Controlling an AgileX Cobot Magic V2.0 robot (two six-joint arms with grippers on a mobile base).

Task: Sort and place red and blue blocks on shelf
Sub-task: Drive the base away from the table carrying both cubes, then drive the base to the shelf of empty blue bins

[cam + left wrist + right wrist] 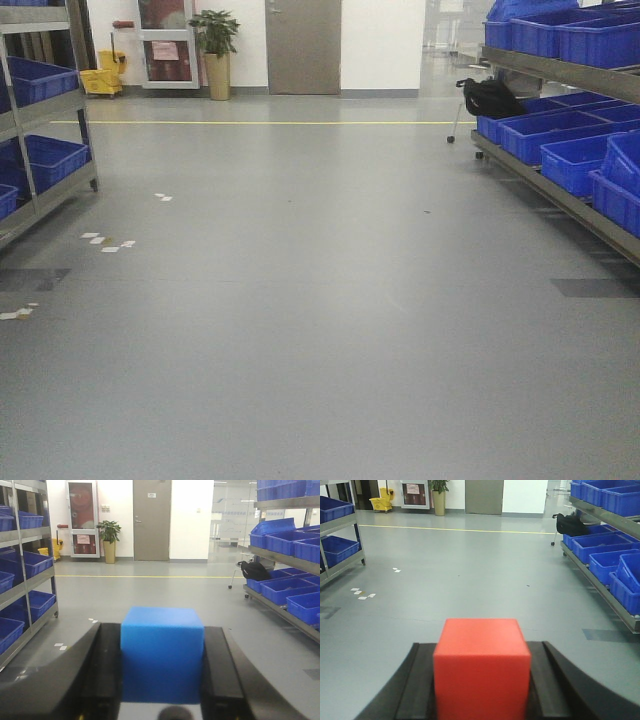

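The blue block (162,655) fills the gap between the black fingers (107,665) of my left gripper (162,630), which is shut on it and held above the floor. The red block (481,667) sits the same way in my right gripper (481,647), clamped between its black fingers (547,680). A steel shelf (560,72) with blue bins runs along the right side of the aisle, and another shelf (45,110) stands on the left. Neither gripper shows in the front view.
Blue bins (560,125) fill both racks. A black bag (490,97) lies at the far end of the right rack. A potted plant (216,55), a yellow mop bucket (102,78) and a grey door (302,45) stand at the far wall. Paper scraps (105,241) dot the grey floor.
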